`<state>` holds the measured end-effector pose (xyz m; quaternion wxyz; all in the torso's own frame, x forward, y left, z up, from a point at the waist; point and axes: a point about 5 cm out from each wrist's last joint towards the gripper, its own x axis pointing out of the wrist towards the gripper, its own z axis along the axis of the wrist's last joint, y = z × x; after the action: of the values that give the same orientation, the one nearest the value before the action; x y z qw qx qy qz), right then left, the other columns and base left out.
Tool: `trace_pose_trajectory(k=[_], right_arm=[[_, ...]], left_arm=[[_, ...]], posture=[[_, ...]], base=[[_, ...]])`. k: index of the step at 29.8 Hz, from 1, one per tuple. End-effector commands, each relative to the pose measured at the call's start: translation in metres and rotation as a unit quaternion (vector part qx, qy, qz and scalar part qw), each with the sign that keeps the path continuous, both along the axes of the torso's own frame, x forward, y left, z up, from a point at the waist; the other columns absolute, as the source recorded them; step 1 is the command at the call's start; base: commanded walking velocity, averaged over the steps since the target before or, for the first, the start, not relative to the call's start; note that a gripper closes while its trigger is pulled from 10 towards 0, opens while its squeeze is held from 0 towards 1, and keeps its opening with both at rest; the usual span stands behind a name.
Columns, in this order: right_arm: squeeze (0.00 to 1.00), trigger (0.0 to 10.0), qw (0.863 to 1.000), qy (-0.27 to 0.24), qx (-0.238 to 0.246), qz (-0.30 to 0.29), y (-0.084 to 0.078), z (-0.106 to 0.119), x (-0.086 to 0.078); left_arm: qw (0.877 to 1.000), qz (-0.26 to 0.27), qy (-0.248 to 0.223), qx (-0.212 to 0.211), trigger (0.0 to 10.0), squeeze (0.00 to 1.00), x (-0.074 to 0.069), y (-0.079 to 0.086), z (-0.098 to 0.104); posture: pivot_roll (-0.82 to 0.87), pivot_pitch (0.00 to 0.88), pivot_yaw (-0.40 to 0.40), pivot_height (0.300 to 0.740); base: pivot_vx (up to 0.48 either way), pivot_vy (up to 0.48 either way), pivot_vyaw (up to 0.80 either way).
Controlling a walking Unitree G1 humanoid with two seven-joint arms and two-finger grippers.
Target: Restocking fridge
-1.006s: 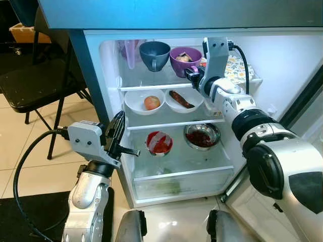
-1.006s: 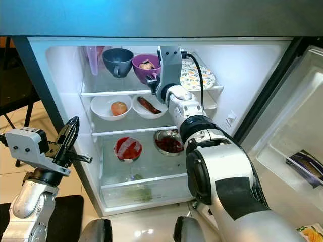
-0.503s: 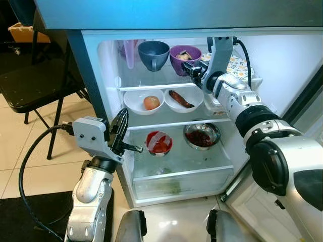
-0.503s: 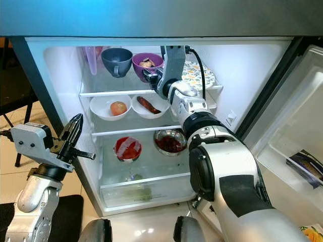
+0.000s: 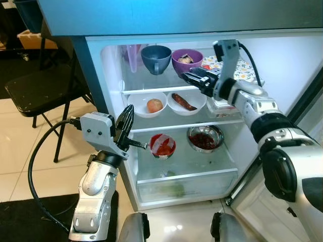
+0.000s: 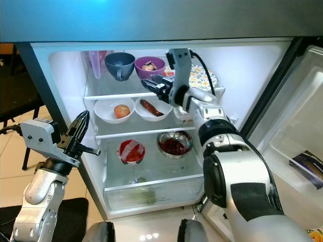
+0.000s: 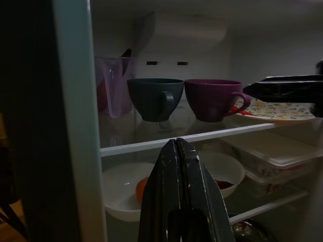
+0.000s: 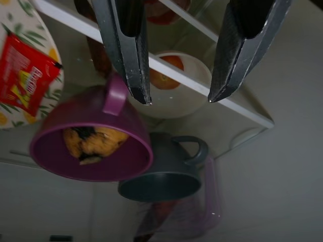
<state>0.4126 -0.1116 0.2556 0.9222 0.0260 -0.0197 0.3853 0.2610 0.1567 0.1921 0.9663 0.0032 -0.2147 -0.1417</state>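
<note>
Right gripper point(image 8: 176, 98) has backed off from the purple cup point(image 5: 186, 60), jaws wide, empty: placement looks finished. Left gripper point(image 5: 127, 132) jaws closed, empty, beside the fridge.

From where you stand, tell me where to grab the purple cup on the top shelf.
Take the purple cup by its handle, coming in from the open front of the fridge. The handle faces outward toward the open right gripper, while the grey cup crowds one side.

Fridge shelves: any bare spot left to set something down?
Best room: lower shelf, in front of the red-filled bowl and steel bowl. Top shelf is crowded: grey mug, purple mug, patterned plate, right pincer open in front. Middle: two white bowls plus a container.
</note>
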Motion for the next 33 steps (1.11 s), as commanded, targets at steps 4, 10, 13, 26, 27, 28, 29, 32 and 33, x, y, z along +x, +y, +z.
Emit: trace_pose_trajectory(k=[4,10,13,26,27,28,29,32,33], right_arm=[[0.00,10.0,0.995,-0.011,-0.020,0.095,-0.019,-0.030,-0.020],[0.00,10.0,0.987,-0.008,-0.034,0.157,-0.024,-0.064,-0.044],[0.00,10.0,0.988,0.031,-0.015,0.153,-0.028,-0.093,-0.058],[0.00,10.0,0.978,0.083,0.054,0.186,-0.028,-0.131,-0.103],[0.00,10.0,0.978,0.083,0.054,0.186,-0.028,-0.131,-0.103],[0.00,10.0,0.976,0.093,0.063,0.188,-0.027,-0.138,-0.109],[0.00,10.0,0.973,0.110,0.076,0.187,-0.026,-0.147,-0.114],[0.00,10.0,0.972,0.123,0.080,0.184,-0.027,-0.155,-0.118],[0.00,10.0,0.969,0.137,0.084,0.185,-0.027,-0.162,-0.122]], left_arm=[[1.000,-0.012,0.001,-0.004,10.0,0.00,0.005,-0.004,-0.004],[1.000,-0.015,0.004,-0.004,10.0,0.00,0.007,-0.004,-0.008],[1.000,-0.020,0.010,-0.002,10.0,0.00,0.008,-0.006,-0.014],[0.996,-0.042,0.074,0.029,10.0,0.00,0.007,-0.006,-0.058],[0.996,-0.042,0.074,0.029,10.0,0.00,0.007,-0.006,-0.058],[0.994,-0.047,0.091,0.038,10.0,0.00,0.005,-0.006,-0.070],[0.992,-0.052,0.106,0.043,10.0,0.00,0.003,-0.007,-0.080],[0.991,-0.056,0.114,0.047,10.0,0.00,0.001,-0.009,-0.086],[0.990,-0.061,0.118,0.048,10.0,0.00,0.001,-0.011,-0.090]], posture=[[0.16,0.000,-0.033,0.575],[0.15,0.000,-0.029,0.575],[0.14,0.000,-0.028,0.575],[0.11,0.000,-0.024,0.580],[0.11,0.000,-0.024,0.580],[0.11,0.000,-0.022,0.584],[0.09,0.000,-0.018,0.589],[0.10,0.000,-0.020,0.594],[0.09,0.000,-0.019,0.598]], base=[[0.000,0.000,0.00],[0.000,0.000,0.00],[0.000,0.000,0.00],[0.000,0.000,0.00],[0.000,0.000,0.00],[0.000,0.000,0.00],[0.000,0.000,0.00],[0.000,0.000,0.00],[0.000,0.000,0.00]])
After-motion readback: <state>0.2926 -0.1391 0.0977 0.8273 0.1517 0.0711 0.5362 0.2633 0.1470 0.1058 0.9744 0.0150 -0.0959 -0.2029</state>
